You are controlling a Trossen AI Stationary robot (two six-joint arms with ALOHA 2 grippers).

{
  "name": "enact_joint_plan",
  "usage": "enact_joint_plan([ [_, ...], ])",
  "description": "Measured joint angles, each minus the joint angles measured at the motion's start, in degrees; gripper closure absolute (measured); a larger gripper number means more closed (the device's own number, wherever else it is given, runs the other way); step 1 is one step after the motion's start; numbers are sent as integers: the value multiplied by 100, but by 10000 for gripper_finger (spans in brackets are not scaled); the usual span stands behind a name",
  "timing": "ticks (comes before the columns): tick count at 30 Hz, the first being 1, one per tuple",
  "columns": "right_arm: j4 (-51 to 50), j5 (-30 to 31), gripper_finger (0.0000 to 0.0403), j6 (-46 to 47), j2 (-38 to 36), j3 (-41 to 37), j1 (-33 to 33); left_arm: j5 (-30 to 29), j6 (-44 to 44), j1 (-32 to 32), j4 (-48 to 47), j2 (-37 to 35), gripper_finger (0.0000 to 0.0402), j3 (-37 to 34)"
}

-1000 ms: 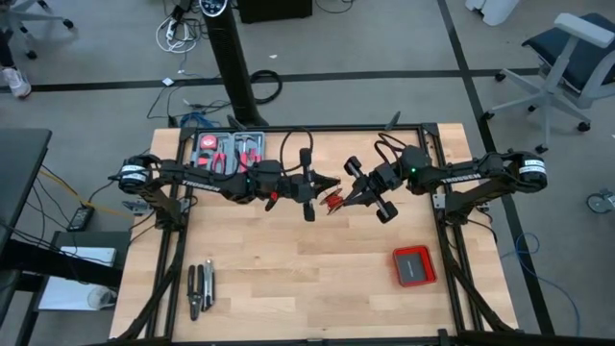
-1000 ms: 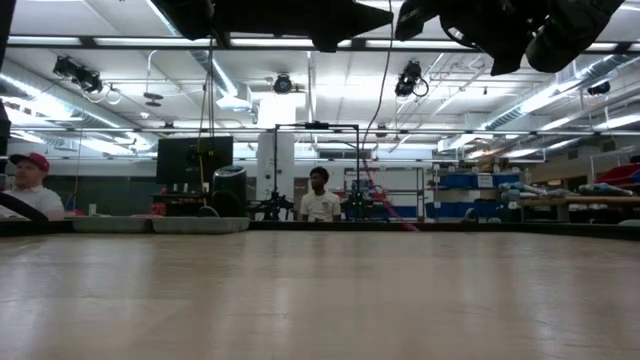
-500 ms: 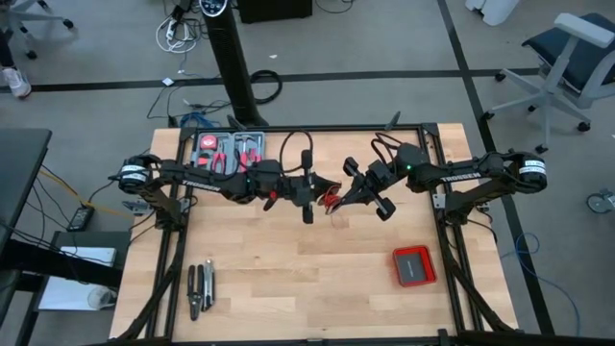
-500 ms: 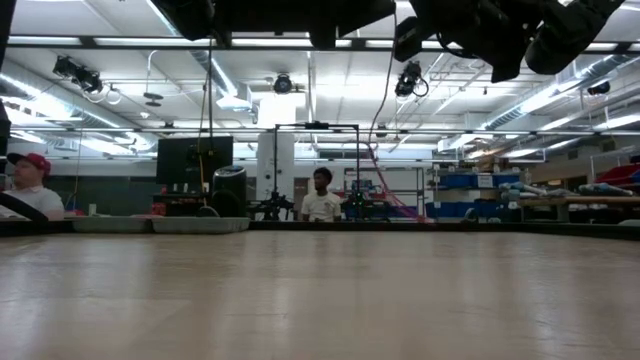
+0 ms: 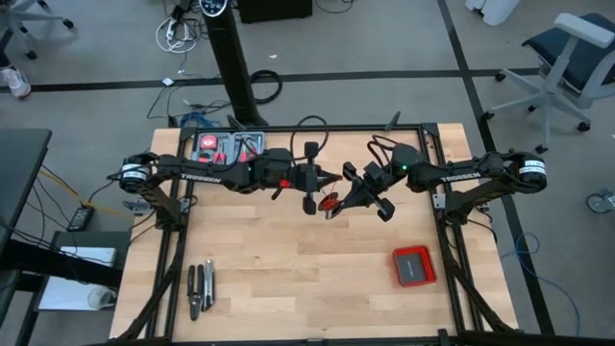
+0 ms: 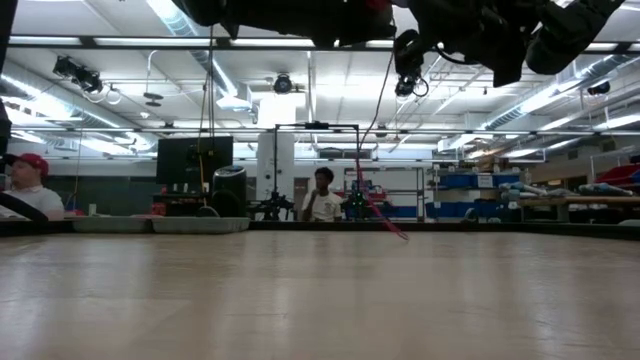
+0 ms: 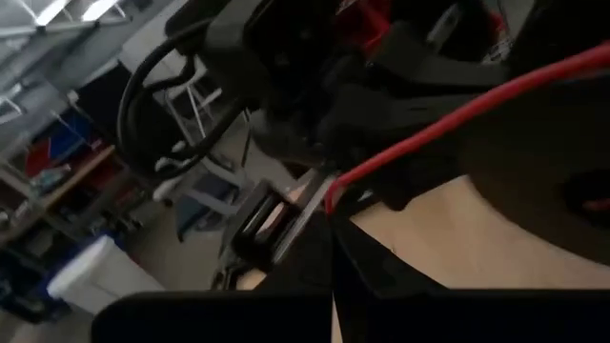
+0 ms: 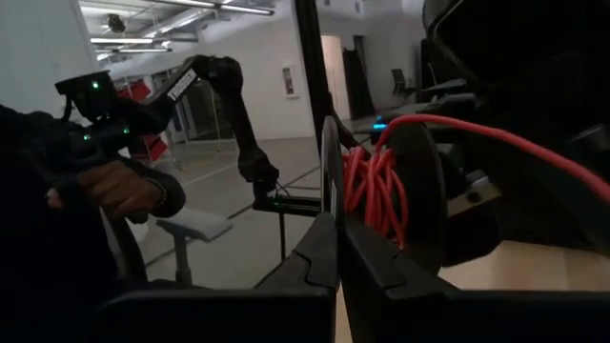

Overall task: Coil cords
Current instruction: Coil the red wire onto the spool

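Left claw (image 5: 322, 177) and right claw (image 5: 346, 188) meet nose to nose above the middle of the tabletop (image 5: 288, 279), both held up in the air, likely so the wire can be wound without dragging on the wood. Right claw is closed, pinching a small black spool (image 8: 410, 195) with red wire (image 8: 367, 186) already bunched around its core; gripping it by the edge leaves the core open for more turns. Left claw is closed too, pinching a straight run of the red wire (image 7: 457, 119), probably to keep tension and feed it round the spool. The wire shows as a small red knot (image 5: 332, 201) between the two claws, and a tail hangs down toward the tabletop in the low view (image 6: 385, 218). A red box (image 5: 414, 265), a tool tray (image 5: 229, 146) and pliers (image 5: 200, 288) lie well apart, unused.
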Motion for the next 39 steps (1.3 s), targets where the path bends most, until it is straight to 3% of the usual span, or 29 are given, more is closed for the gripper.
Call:
enact_joint_plan([
  [12,673,-111,402,-284,0,-2,0,159,-712,-3,-543,0,401,60],
  [19,860,-110,402,-446,0,0,0,626,-1028,-20,-638,0,401,60],
  [25,1122,113,402,-509,2,-4,-52,687,-1367,-111,-1031,-13,401,64],
  [39,285,170,402,-730,-12,-9,-579,685,-1943,-178,-1928,-70,401,66],
])
